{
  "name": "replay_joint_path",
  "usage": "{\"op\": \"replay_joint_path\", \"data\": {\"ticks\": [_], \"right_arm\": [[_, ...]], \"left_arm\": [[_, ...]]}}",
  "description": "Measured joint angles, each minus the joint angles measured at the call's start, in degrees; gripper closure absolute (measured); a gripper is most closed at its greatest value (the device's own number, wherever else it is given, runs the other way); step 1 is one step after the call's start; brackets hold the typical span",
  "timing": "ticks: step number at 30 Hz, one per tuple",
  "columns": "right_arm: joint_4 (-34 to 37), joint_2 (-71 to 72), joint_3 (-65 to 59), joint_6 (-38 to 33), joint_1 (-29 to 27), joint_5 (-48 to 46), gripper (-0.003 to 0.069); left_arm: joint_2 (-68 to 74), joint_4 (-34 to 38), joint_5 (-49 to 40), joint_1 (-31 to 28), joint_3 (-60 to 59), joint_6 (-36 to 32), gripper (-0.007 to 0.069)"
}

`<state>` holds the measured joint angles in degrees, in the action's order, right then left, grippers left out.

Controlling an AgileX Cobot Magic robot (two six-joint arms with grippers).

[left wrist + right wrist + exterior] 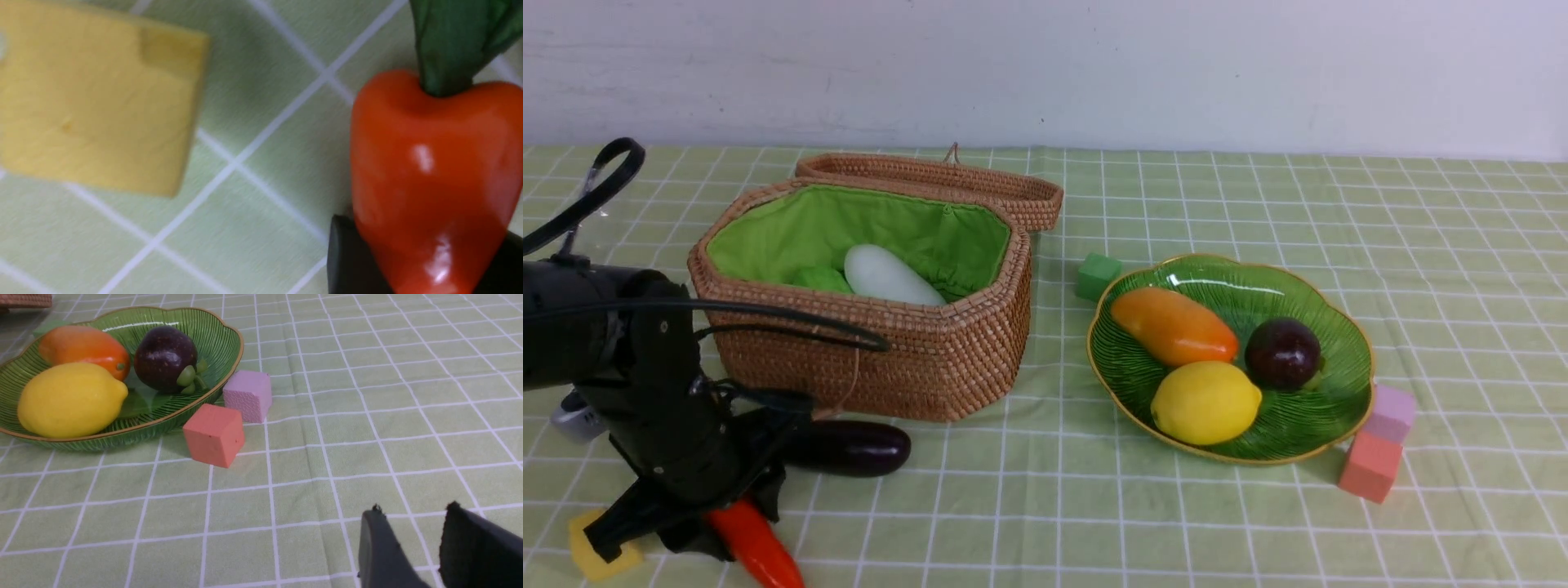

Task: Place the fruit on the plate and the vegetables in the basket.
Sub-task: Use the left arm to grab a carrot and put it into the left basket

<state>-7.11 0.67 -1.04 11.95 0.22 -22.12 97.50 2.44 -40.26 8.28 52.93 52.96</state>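
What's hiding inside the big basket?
Inside the basket, a white radish and a bit of green cucumber lie on the green lining. The front wall covers the bottom, so anything else there is hidden.

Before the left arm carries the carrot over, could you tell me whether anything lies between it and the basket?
Yes: the eggplant lies on the cloth between the carrot and the near wall of the basket. The lid lies open behind, so nothing visible covers the opening.
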Motion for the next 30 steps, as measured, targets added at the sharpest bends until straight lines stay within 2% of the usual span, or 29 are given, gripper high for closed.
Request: {"op": "replay_joint_path", "data": {"ticks": [5, 13, 17, 18, 24, 27, 30], "right_arm": [[0.0, 0.0, 0.0, 0.0, 0.0, 0.0, 0.0419], [0.0, 0.0, 0.0, 0.0, 0.0, 0.0, 0.0419], [0.0, 0.0, 0.0, 0.0, 0.0, 0.0, 0.0418], [0.0, 0.0, 0.0, 0.0, 0.0, 0.0, 0.0418], [0.0, 0.0, 0.0, 0.0, 0.0, 0.0, 0.0418], [0.0, 0.0, 0.0, 0.0, 0.0, 0.0, 0.0418], [0.0, 0.0, 0.0, 0.0, 0.0, 0.0, 0.0418]], "left_arm": [[-4.7, 0.0, -4.9, 0.0, 0.0, -0.5, 0.0300], [-19.4, -0.2, -4.9, 0.0, -0.1, -1.3, 0.0300], [-27.6, -0.8, 2.6, 0.0, 0.3, -7.1, 0.0300], [-29.3, -0.8, 5.2, 0.0, 2.0, -12.3, 0.0300], [-25.3, 3.1, 5.5, 0.0, 13.1, -25.0, 0.0300], [-20.2, 8.1, 4.8, 0.0, 19.6, -25.9, 0.0300], [-10.9, 13.7, 4.7, 0.0, 27.2, -23.5, 0.0300]]}}
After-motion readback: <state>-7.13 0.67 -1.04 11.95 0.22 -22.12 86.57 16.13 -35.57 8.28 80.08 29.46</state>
